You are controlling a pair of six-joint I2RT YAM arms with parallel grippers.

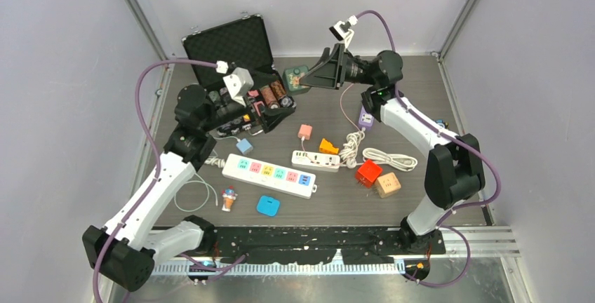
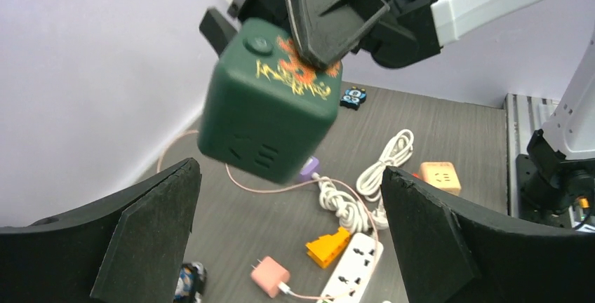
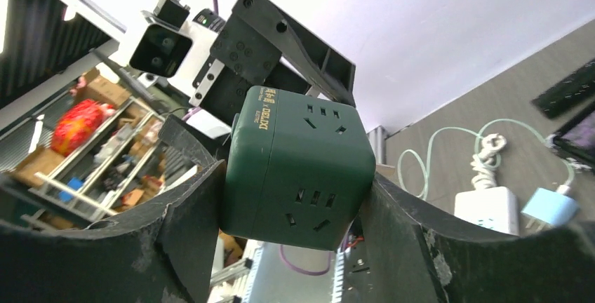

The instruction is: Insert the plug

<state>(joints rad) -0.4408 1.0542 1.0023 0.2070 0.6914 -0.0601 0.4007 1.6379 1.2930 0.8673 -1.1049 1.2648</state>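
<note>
Nearest, spread wide and holding nothing: left gripper [image 2: 288, 167]. Just ahead, lifted clear of tabletop [image 2: 449, 128] at rear centre: green socket cube [image 2: 270, 103], clamped between fingers of right gripper [image 3: 295, 177]. No plug in hand; pink plug [image 2: 269, 275] lying below. Probably handover stage. Next: close left gripper on cube, then open right gripper.

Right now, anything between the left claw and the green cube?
Nothing; left wrist view shows bare air between the open left claw and the green cube.
</note>
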